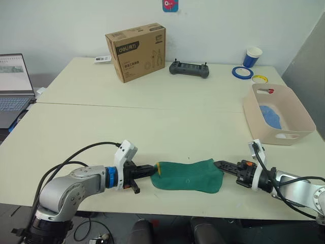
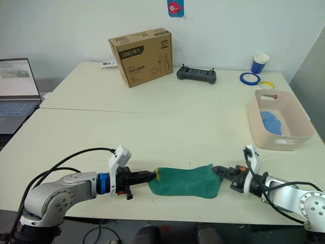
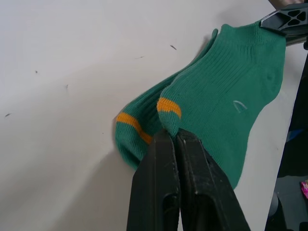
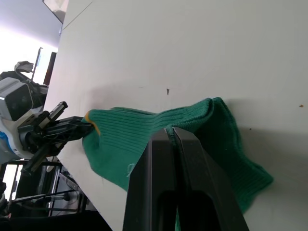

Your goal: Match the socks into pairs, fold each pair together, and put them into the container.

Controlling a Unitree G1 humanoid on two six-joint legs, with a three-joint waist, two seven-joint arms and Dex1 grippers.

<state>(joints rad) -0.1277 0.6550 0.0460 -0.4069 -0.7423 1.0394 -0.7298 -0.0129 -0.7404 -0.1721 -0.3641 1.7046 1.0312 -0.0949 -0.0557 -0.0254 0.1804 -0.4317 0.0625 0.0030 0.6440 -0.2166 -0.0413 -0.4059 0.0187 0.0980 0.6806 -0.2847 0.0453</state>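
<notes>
Pale table (image 1: 152, 127), near edge: dark green socks (image 1: 189, 176) stacked, left gripper (image 1: 151, 170) clamped on the striped toes, right gripper (image 1: 219, 165) pinching the cuffs. Pink container (image 1: 299, 133) sits far right — blue pair inside. Risk: one pinch slips mid-fold and the layers slide apart.

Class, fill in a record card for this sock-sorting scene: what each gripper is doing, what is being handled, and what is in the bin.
left gripper: shut on the toe end of the green socks
right gripper: shut on their cuff end
green socks: two, stacked, stretched between the grippers at the table's near edge
container: holds something light blue
</notes>
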